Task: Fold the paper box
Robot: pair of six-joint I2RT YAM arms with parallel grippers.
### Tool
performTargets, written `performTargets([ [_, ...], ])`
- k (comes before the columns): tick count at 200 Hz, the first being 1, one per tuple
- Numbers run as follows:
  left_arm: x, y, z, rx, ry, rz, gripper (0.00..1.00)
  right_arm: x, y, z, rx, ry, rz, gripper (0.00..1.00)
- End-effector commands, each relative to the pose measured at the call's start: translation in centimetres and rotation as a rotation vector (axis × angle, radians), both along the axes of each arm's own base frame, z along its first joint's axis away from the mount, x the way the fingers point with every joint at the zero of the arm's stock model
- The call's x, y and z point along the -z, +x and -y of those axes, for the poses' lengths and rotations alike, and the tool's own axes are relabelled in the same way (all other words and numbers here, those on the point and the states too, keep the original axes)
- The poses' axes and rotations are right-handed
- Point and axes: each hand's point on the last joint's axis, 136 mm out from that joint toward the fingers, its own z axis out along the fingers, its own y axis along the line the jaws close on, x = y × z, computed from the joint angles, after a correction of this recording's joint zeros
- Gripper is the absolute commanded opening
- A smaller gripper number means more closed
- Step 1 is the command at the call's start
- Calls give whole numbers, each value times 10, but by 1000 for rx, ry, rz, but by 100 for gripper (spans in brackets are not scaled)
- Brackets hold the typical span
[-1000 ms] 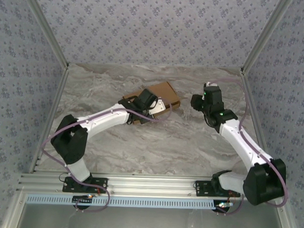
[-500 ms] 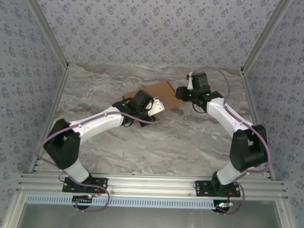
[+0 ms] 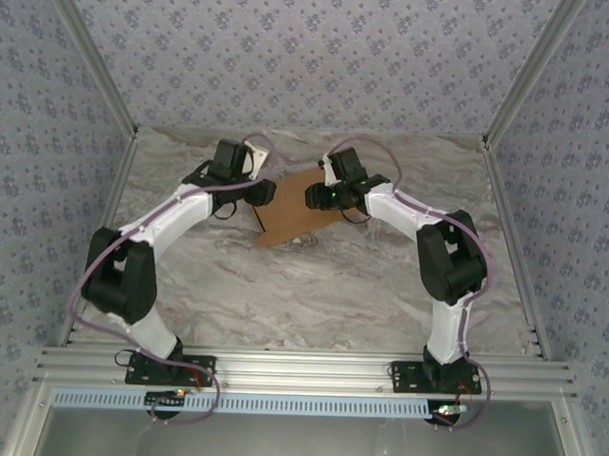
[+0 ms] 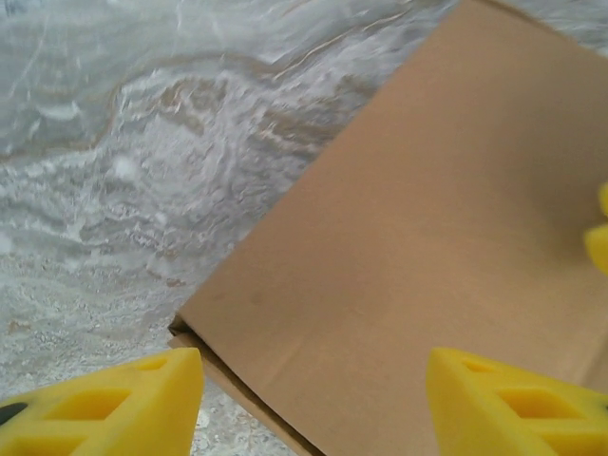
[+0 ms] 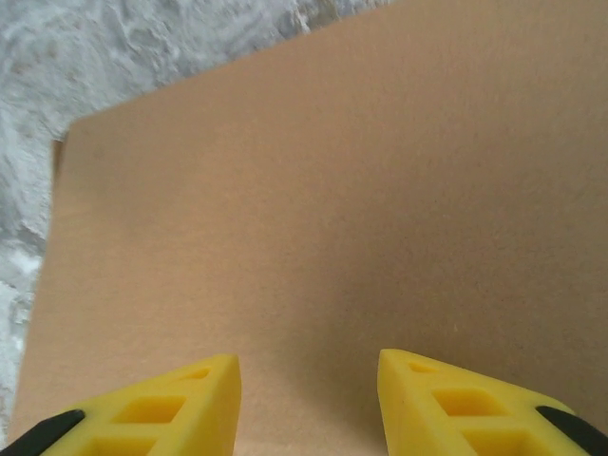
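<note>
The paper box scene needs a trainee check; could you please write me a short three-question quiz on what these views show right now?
1. True or false: the left gripper is shut on the paper box.
2. The box lies on: A) the marbled table; B) a tray; C) a plate.
3. Fill in: the right gripper is over the box's brown panel with its jaws ___.
Key: 1 false, its jaws stand open above the panel; 2 A; 3 open.
</note>
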Motion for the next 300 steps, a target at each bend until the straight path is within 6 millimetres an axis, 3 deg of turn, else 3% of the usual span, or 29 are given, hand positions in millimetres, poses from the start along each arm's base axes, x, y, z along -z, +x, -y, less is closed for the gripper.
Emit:
performTargets([
  [1,6,14,-10,-79,-65,-83,64,9,1,0,-12,-21,-20,43],
  [38,32,32,-7,-44,-109,-173,66,28,-3,5,-22,-47,-57,43],
  [87,62,47,5,41,-66,-250,67,-13,-6,8,-59,-45,20,43],
  [105,70,49,8,65,-55,-255,68,-18,-11,7,-75,-32,27,44],
  [138,82,42,11,92,-35,-284,68,9,-12,5,-79,-48,-24,43],
  [180,96,23,3,85,11,-320,68,45,-17,20,-50,-77,-81,41],
  [206,100,8,-4,72,23,-335,67,53,-21,28,-46,-112,-92,41],
  [221,97,-1,-7,66,36,-332,67,43,-20,31,-49,-114,-78,41],
  [270,64,-17,-10,53,22,-279,68,-33,-25,38,-46,-95,62,50],
  [300,48,-9,-19,7,19,-229,71,-46,-50,66,9,-75,77,60],
])
